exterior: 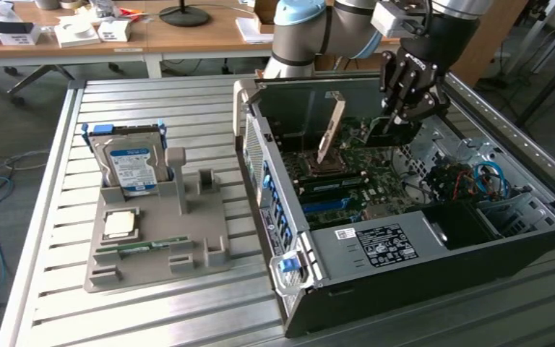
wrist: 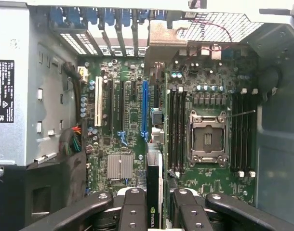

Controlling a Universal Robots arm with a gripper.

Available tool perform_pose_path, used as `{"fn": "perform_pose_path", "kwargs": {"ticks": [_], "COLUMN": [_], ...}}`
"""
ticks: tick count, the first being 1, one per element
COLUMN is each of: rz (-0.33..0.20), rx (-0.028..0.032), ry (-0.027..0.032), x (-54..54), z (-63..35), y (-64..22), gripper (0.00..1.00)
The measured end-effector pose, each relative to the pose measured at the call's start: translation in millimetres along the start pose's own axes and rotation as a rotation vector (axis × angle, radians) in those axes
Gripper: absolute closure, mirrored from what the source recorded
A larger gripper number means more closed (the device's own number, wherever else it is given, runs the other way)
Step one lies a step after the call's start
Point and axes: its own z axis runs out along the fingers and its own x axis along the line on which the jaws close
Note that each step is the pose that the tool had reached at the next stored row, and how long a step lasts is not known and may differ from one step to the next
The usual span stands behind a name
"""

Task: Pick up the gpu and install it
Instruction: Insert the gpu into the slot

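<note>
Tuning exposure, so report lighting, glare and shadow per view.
Exterior view: even room light, soft sheen on the table, computer case interior partly shaded. Wrist view: motherboard well lit, perforated panel glaring pale, black housing in shadow.

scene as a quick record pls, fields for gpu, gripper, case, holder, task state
gpu: upright inside the case, black face showing, above the motherboard
gripper: down inside the case, holding the gpu
case: open, on its side on the table
holder: carries hard drive, memory stick, square chip
task state: gpu held over the motherboard, not yet seated
</note>
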Motion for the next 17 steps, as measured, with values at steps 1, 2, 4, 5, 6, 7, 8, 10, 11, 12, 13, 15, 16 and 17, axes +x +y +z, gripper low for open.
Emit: {"fn": "perform_pose_path", "kwargs": {"ticks": [1, 2, 4, 5, 6, 7, 8, 10, 11, 12, 13, 15, 16, 17], "rz": [-0.001, -0.001, -0.004, -0.005, -0.006, -0.007, -0.008, -0.009, -0.009, -0.009, -0.009, -0.009, -0.009, -0.009], "rx": [0.0013, 0.0042, 0.0110, 0.0145, 0.0177, 0.0209, 0.0237, 0.0268, 0.0268, 0.0269, 0.0269, 0.0270, 0.0270, 0.0270], "ry": [-0.0002, -0.0001, 0.0002, 0.0003, 0.0004, 0.0004, 0.0003, 0.0005, 0.0005, 0.0006, 0.0005, 0.0001, 0.0001, 0.0004], "x": [0.0, -0.1, 0.0, 0.1, 0.1, 0.1, 0.1, 0.1, 0.1, 0.1, 0.1, 0.0, 0.1, 0.1], "z": [0.3, 0.7, 1.4, 1.8, 2.2, 2.6, 3.0, 3.4, 3.4, 3.4, 3.5, 4.2, 4.6, 5.1], "y": [0.4, 1.0, 2.3, 3.0, 3.7, 4.3, 4.8, 5.8, 5.8, 5.8, 5.8, 6.9, 7.8, 9.1], "gripper": [0.74, 0.74, 0.74, 0.74, 0.74, 0.74, 0.74, 0.74, 0.74, 0.74, 0.74, 0.74, 0.74, 0.74]}}
